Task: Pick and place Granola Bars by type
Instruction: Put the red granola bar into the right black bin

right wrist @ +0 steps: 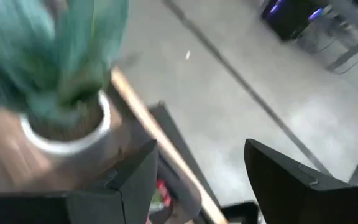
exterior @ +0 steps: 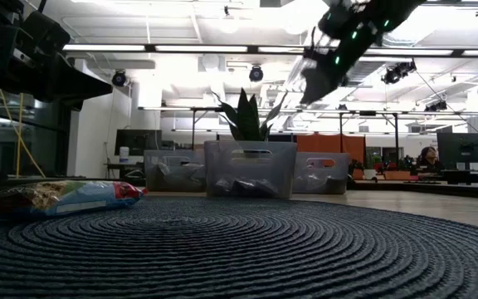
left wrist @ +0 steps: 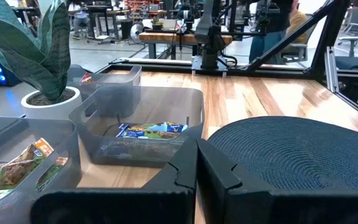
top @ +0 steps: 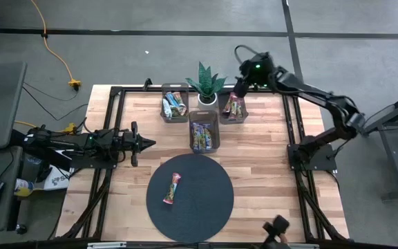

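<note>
One granola bar (top: 172, 189) with a red, white and blue wrapper lies flat on the dark round mat (top: 206, 207); the low view shows the same bar (exterior: 56, 198). More bars lie in three grey bins: left bin (top: 175, 104), middle bin (top: 204, 130) and right bin (top: 233, 107). My right gripper (top: 239, 88) hovers open and empty above the right bin, beside the potted plant (top: 206, 86); its wrist view shows the open gripper (right wrist: 201, 152) over the bin's rim. My left gripper (top: 147, 144) waits shut at the table's left, pointing at the middle bin (left wrist: 142, 127).
The potted plant stands between the left and right bins at the far edge, close to my right gripper. A black frame (top: 116, 93) borders the table. Bare wood (top: 268, 166) lies right of the mat. A small dark object (top: 278, 225) sits at the near edge.
</note>
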Controlling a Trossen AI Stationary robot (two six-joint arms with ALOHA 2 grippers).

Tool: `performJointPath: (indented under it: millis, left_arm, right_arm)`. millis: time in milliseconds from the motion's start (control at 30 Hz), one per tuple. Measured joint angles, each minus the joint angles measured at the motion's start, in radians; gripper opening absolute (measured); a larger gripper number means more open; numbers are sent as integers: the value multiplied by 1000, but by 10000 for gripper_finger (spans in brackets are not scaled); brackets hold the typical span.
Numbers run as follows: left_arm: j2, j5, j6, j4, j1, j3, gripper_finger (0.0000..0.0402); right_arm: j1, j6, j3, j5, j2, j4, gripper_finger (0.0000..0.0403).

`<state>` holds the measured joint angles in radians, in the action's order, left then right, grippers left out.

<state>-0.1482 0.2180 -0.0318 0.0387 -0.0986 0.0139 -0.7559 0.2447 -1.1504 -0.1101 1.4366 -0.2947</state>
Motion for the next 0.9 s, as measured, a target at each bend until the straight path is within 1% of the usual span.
performJointPath:
  millis: [100,233,333,467,567,700,800,900]
  left_arm:
    - [0,0,0,0,0,0,1]
    - [0,0,0,0,0,0,1]
    - [0,0,0,0,0,0,1]
    - [0,0,0,0,0,0,1]
    - [0,0,0,0,0,0,1]
    - [0,0,0,0,0,0,1]
    - [0,0,0,0,0,0,1]
    - [0,0,0,0,0,0,1]
  right_arm:
    - [0,-85,-18,28,-85,4,222]
    - [25,-218,-23,96,-187,45,223]
    - [71,-306,-23,125,-245,95,223]
    - [171,-376,-23,125,-289,201,223]
    - [273,-415,-24,79,-294,297,222]
    - [419,-427,-24,-42,-287,395,222]
    - [520,-422,-53,-130,-266,399,222]
    - [611,-397,-111,-205,-230,396,222]
